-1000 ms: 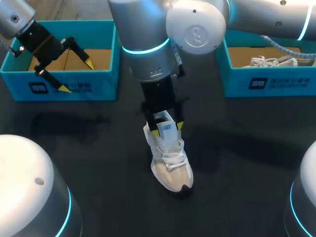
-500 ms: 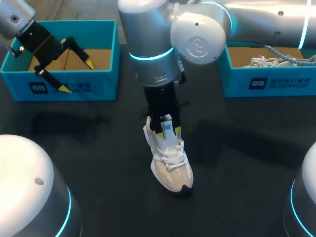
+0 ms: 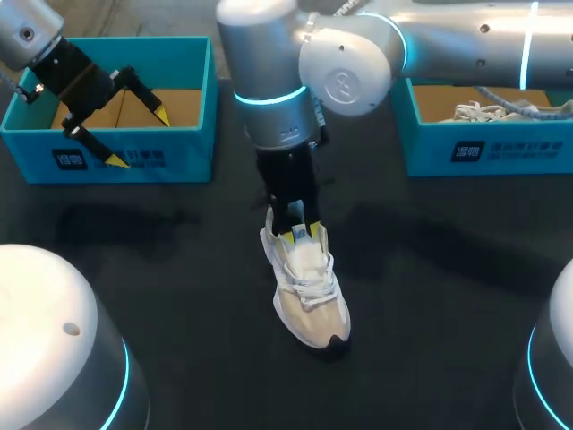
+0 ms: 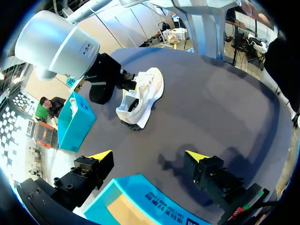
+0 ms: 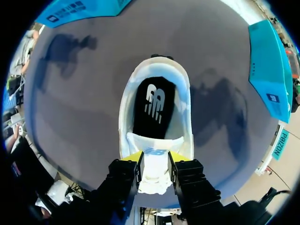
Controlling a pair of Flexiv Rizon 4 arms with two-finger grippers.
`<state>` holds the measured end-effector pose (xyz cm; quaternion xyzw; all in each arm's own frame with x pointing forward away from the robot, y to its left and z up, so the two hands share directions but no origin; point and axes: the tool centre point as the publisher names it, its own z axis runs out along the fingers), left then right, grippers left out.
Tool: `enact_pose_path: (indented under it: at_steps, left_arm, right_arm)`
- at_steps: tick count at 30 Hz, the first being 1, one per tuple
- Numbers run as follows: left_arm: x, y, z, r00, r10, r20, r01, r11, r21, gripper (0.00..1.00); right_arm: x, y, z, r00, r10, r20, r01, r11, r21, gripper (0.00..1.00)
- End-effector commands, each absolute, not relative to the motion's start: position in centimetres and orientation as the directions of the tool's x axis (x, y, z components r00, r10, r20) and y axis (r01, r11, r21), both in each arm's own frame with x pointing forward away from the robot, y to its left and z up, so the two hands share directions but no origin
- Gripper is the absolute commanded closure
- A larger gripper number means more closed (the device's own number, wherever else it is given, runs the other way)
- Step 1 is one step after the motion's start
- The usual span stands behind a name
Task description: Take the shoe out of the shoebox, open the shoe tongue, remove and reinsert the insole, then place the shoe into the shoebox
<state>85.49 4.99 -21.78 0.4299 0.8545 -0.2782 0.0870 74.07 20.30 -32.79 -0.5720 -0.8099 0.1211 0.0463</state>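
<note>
1. Pincers first: the right pincer (image 5: 153,158) comes down from above onto the shoe (image 3: 312,309). Its two fingers are drawn close together and pinch the tongue (image 5: 153,172) from both sides. A yellow tip lies against each edge of the tongue.
2. Seen from the right wrist, the tongue fills the gap between the fingers. Just ahead of it the shoe's mouth lies open, with the black insole (image 5: 153,105) flat inside. The heel is at the far end from the pincer.
3. The shoe is white and cream with a dark toe. It stands upright on its sole on the dark counter (image 3: 179,269), about midway between the two boxes and touching neither. Its toe points toward the robot's side.
4. The right arm (image 3: 269,81) reaches in past the middle and hangs almost straight above the shoe.
5. The left pincer (image 3: 139,138) is spread wide with nothing between its fingers. It hovers over the front wall of the left shoebox (image 3: 134,159), well apart from the shoe.
6. The left shoebox is turquoise, and its brown cardboard floor shows.
7. The right shoebox (image 3: 501,148), also turquoise, sits at the counter's far right. A second shoe (image 3: 488,111), white, lies inside it.
</note>
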Motion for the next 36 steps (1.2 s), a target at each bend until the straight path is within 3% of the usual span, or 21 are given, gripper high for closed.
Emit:
enact_pose_path:
  at_steps: [1, 19, 25, 32, 36]
  left_arm:
    - [85.6, 5.0, -21.8, -0.615, 0.689, -0.385, 0.783, 0.475, -0.4, 0.0]
    - [85.6, 5.0, -21.8, -0.615, 0.689, -0.385, 0.783, 0.475, -0.4, 0.0]
    - [85.6, 5.0, -21.8, -0.615, 0.689, -0.385, 0.783, 0.475, -0.4, 0.0]
    - [85.6, 5.0, -21.8, -0.615, 0.689, -0.385, 0.783, 0.475, -0.4, 0.0]
    - [85.6, 5.0, -21.8, -0.615, 0.689, -0.385, 0.783, 0.475, -0.4, 0.0]
  right_arm:
    - [73.8, 20.7, -31.1, -0.345, 0.934, -0.091, 0.919, 0.316, -0.236, 0.65]
    - [75.1, 20.3, -33.3, -0.377, 0.925, -0.046, 0.899, 0.353, -0.261, 0.61]
    - [74.7, 19.8, -31.1, -0.408, 0.911, -0.064, 0.898, 0.387, -0.209, 0.59]
    - [75.4, 19.8, -28.5, -0.548, 0.835, -0.048, 0.829, 0.536, -0.158, 0.62]
    - [76.0, 20.1, -27.8, -0.607, 0.793, -0.046, 0.788, 0.595, -0.158, 0.51]
